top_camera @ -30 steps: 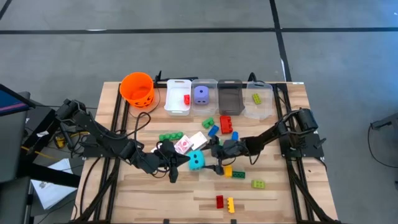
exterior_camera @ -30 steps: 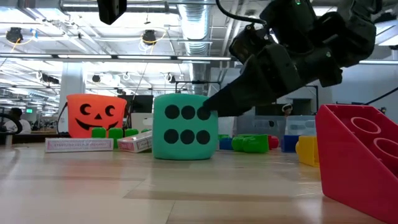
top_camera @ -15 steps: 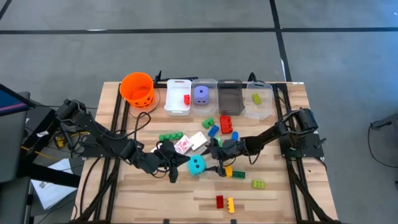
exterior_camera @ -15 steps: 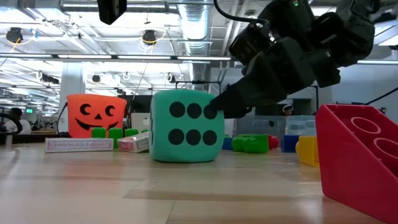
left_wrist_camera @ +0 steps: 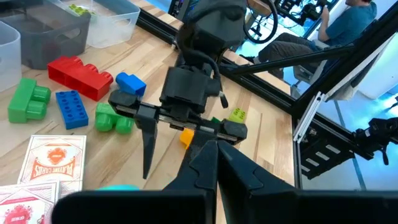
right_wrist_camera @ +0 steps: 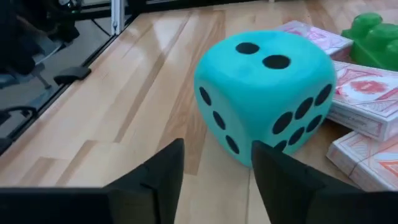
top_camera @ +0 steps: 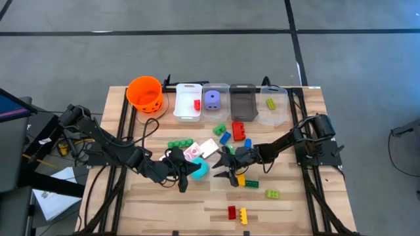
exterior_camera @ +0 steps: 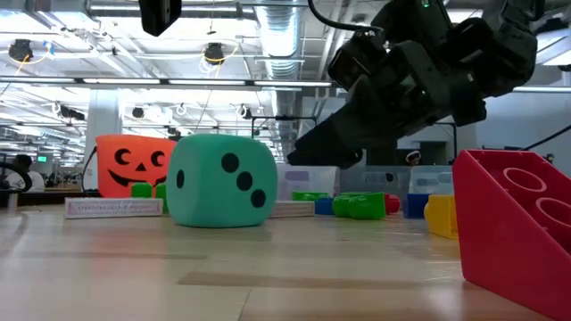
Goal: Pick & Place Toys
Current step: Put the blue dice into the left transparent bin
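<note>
A teal die rests on one face on the wooden table, near its middle. My right gripper is low over the table just right of the die. It is open, with a narrow gap between its fingers, and the die lies just beyond the fingertips. My left gripper is shut and hovers above the die's left part. Red-and-white cards lie flat just behind the die. Loose bricks lie around: green, red, yellow.
An orange bucket stands at the far left. Beside it is a row of bins: a white one, one holding a purple die, a grey one and a clear one. More bricks lie near the front edge.
My right gripper's fingers have drawn closer together. The teal die has rolled out from between them toward the table's left, onto another face, and now lies partly under my left gripper.
</note>
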